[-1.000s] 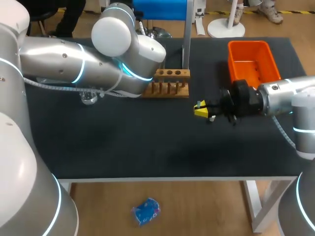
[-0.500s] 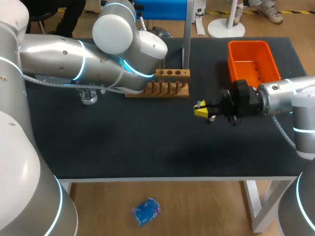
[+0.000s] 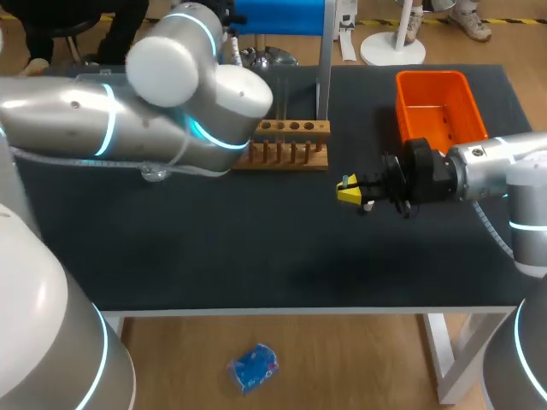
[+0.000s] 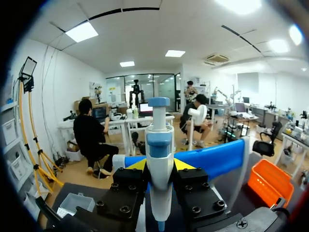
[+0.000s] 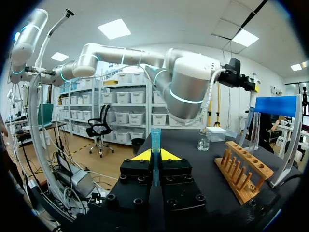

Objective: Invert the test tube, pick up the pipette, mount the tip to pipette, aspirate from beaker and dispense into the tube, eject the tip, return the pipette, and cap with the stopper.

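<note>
In the left wrist view my left gripper (image 4: 159, 166) is shut on a white and blue pipette (image 4: 159, 145), which stands upright between the fingers with its plunger end pointing away from them. In the head view the big left arm (image 3: 128, 120) hides this gripper. My right gripper (image 3: 349, 190) hovers over the table's middle, right of the wooden rack (image 3: 289, 147). It is shut on a slim translucent blue pipette tip (image 5: 155, 142) that sticks out past its fingers. A glass beaker (image 3: 154, 172) shows under the left arm. A clear tube (image 5: 254, 128) stands near the rack's middle.
An orange bin (image 3: 436, 104) sits at the back right. A metal post (image 3: 324, 60) with a blue top stands behind the rack. A white box (image 5: 216, 133) lies beyond the beaker (image 5: 203, 141).
My left arm has moved a little to the left and up with the pipette. The right arm and its blue tip have stayed still.
</note>
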`<move>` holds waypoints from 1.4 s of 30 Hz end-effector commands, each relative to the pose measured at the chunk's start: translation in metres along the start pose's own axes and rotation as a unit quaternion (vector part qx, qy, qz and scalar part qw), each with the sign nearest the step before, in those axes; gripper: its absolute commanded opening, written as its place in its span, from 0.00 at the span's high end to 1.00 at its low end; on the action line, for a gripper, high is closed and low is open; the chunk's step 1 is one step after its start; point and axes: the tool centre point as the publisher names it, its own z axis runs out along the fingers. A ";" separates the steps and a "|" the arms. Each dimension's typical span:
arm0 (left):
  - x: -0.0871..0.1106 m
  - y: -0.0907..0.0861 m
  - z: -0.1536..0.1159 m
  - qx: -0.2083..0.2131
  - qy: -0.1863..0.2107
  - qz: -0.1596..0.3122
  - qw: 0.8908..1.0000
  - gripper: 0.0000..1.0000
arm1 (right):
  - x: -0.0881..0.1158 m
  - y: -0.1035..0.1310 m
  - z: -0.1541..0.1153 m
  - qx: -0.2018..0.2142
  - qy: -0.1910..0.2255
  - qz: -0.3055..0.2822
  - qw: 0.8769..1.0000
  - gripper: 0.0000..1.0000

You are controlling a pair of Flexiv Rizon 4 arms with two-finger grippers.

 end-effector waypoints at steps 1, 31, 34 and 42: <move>-0.007 -0.008 -0.047 -0.013 0.143 -0.007 0.990 1.00 | 0.001 0.001 0.000 0.001 -0.001 0.000 1.000 1.00; 0.106 0.008 -0.213 0.054 0.423 0.042 0.904 1.00 | 0.001 0.001 0.000 0.001 -0.001 0.000 1.000 1.00; 0.123 0.009 -0.223 0.056 0.430 0.041 0.900 1.00 | 0.001 0.001 0.000 0.001 -0.001 0.000 1.000 1.00; 0.162 0.011 -0.238 0.068 0.449 0.051 0.890 1.00 | 0.001 0.001 0.000 0.001 -0.001 0.000 1.000 1.00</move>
